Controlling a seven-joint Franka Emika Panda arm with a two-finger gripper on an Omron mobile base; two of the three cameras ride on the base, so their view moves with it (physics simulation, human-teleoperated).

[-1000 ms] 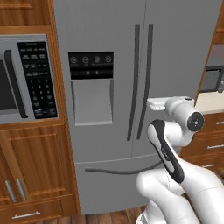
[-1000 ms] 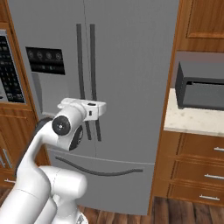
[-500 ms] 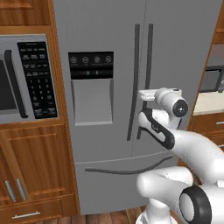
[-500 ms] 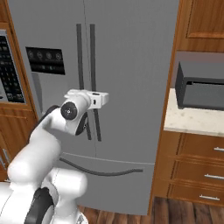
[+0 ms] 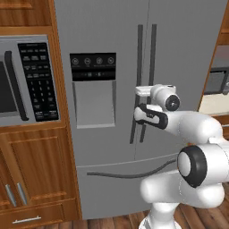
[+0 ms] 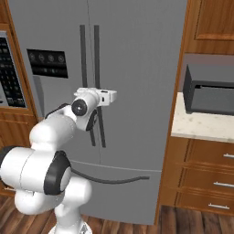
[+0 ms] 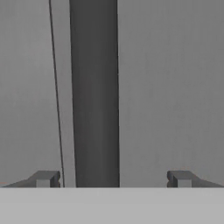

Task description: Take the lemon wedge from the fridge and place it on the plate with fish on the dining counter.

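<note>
fridge: heavy, rigid steel door, we judge
handle: stiff bar, we'd grasp mid-length
gripper: fingers spread wide astride handle, nothing pinched

A pale stone-look counter sits at three o'clock in the right base view, atop wooden drawer fronts. A dark boxy appliance rests directly on it, toward the back; it may be a toaster oven, though the angle leaves that unsure. In the left base view a sliver of the same counter shows at three o'clock with the dark appliance on it. Wood plank flooring runs along six o'clock, with the robot's white base standing on it.
</note>
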